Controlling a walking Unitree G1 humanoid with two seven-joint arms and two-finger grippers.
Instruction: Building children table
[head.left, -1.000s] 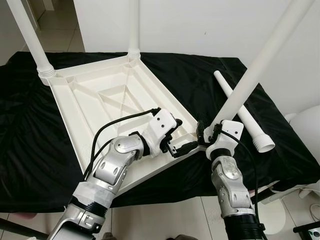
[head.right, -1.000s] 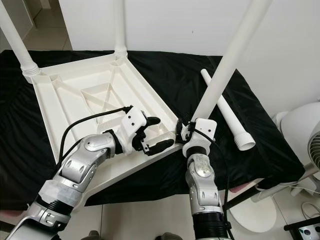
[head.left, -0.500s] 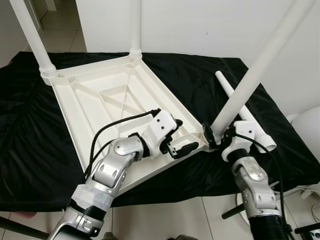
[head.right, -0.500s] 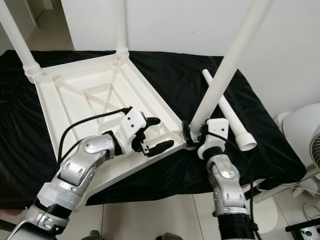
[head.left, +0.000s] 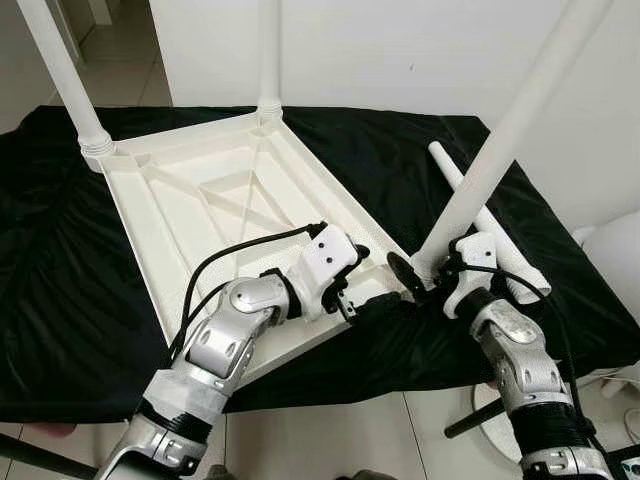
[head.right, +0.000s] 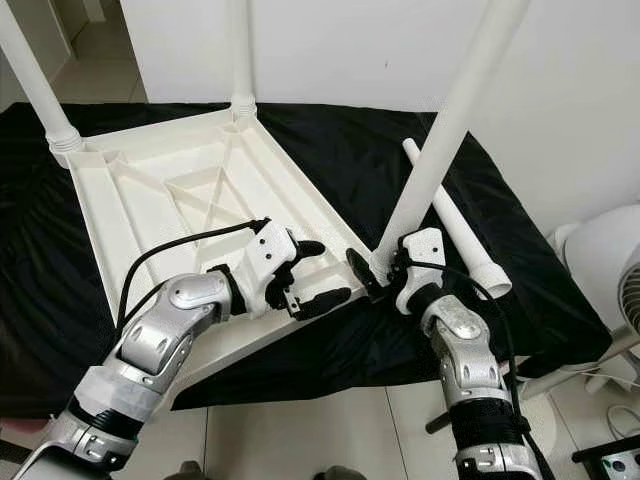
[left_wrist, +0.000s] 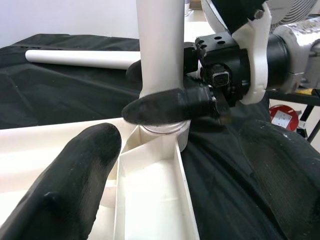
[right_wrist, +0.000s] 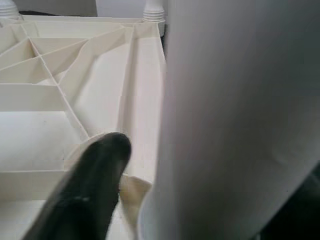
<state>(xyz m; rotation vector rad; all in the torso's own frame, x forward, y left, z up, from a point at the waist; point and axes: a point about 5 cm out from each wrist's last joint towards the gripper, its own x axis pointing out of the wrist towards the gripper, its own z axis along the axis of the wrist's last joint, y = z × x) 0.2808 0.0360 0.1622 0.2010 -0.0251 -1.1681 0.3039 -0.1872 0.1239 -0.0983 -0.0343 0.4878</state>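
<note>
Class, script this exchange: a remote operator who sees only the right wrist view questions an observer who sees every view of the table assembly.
Operator: Is any leg lying loose?
Observer: Yes, a white plastic tube leg lies on the black cloth, to the right.
Operator: Where is the left gripper?
Observer: The left gripper rests open on the upturned white plastic tabletop, near your corner.
Operator: How does my leg stand?
Observer: The right gripper is open around the tilted white leg at its base; it leans rightward.
</note>
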